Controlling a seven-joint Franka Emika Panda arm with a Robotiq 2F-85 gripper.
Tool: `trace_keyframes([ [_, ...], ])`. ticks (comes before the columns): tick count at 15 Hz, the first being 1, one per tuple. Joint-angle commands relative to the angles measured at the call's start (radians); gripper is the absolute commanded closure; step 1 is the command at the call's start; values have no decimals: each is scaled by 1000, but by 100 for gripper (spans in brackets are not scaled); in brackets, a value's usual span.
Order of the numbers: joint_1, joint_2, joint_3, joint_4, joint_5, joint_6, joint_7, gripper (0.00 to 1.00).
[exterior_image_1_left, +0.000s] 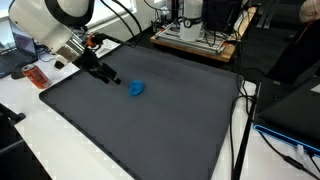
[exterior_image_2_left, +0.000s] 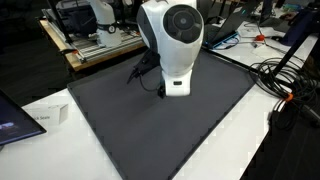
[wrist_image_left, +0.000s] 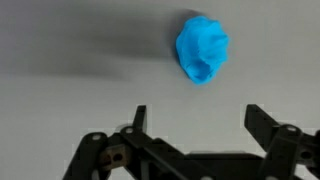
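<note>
A: Leftmost entry, in an exterior view?
B: One gripper (exterior_image_1_left: 112, 80), black. Above the mat (exterior_image_1_left: 150, 130), near the mat's edge, not touching it. Its fingers (wrist_image_left: 139, 118): spread wide, released, grasping nothing.
A: Next to the right?
B: One blob (exterior_image_1_left: 137, 88), blue, crumpled, soft by the look. Lying on the mat, well inside the mat's edge, just beside the gripper. Apart from it; no contact.
A: Bearing from the fingers, in the wrist view?
B: Straight ahead, past the tips. In line with the gap, a shade toward the finger on the right of that picture. Strip of bare mat between tips and blob.
A: Long axis?
B: Hardly any. Roughly round, a little taller than wide in the wrist view. Narrower than the gap, by the look.
A: And where the view is blocked?
B: One arm (exterior_image_2_left: 170, 45), white, standing in front of the mat in an exterior view. Blob hidden behind it there; black parts of the gripper on show beside it.
</note>
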Motion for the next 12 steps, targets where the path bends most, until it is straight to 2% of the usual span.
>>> trace_keyframes([
  [1, -2, -156, -27, -236, 48, 116, -13, 0],
  [7, -29, -295, -37, -510, 136, 307, -69, 0],
  [12, -74, -414, -27, -762, 257, 493, -205, 0],
])
